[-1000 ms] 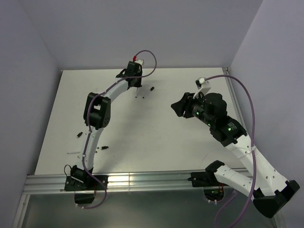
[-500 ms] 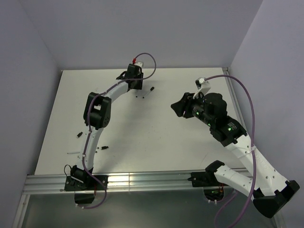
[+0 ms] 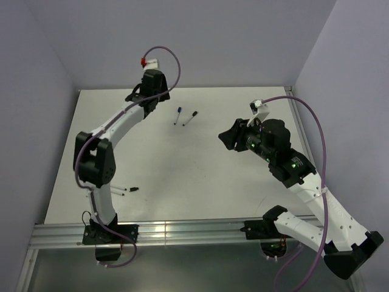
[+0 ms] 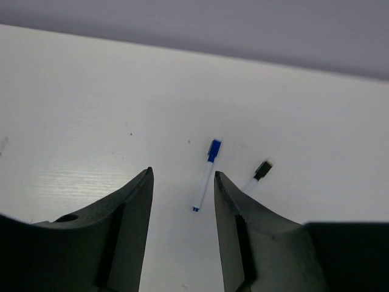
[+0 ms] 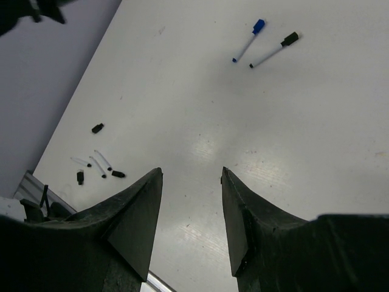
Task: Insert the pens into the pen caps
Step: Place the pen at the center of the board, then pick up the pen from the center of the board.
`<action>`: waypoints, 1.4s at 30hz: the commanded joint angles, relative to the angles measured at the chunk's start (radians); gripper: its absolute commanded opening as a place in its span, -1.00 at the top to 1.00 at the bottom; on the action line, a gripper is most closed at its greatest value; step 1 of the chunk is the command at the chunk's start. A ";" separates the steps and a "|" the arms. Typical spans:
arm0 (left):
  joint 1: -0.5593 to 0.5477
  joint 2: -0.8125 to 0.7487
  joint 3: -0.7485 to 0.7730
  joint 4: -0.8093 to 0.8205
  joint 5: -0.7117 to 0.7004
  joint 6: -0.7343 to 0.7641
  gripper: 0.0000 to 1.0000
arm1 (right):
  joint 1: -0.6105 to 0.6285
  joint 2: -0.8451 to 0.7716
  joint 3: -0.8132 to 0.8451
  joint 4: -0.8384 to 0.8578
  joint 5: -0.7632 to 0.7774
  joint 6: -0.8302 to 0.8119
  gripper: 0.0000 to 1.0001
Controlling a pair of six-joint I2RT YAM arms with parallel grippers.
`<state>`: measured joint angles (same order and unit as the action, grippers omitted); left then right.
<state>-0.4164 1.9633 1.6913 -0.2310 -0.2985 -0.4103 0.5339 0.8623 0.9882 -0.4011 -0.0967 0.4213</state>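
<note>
- Nearest you, well off toward the near-left corner from the blue-capped pen (image 5: 248, 41), sits the unfinished pile. I make out three bare pens (image 5: 102, 162) and three loose caps (image 5: 118, 174), scattered apart on the counter (image 3: 200, 176). They're tiny in every view, so take that count loosely.
- Your right arm (image 3: 292, 164) hangs over the counter, nearer than the blue-capped pen and to its right. Its jaws are spread with nothing between them.
- Now the blue-capped pen itself: it lies flat on the far middle of the counter with its cap seated. I'd call that one finished.
- Just to its right, close but not touching, lies the black-capped pen (image 5: 274, 50). Its cap is on too, so count it as done.
- Farthest out, your left arm (image 3: 121, 118) reaches up beyond the blue-capped pen and to its left. Its jaws are released and empty, and its camera looks down on both finished pens.
- My read is two pens capped and at least three to go. Your next pick is in that near-left pile.
</note>
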 commanded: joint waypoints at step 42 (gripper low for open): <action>0.278 -0.863 -1.096 -0.505 -0.225 -1.010 0.22 | -0.006 0.043 -0.122 0.127 -0.235 0.016 -0.01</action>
<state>-0.1520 1.0920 0.6083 -0.7868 -0.5423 -1.4117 0.5320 0.9207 0.8742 -0.3229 -0.3267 0.4442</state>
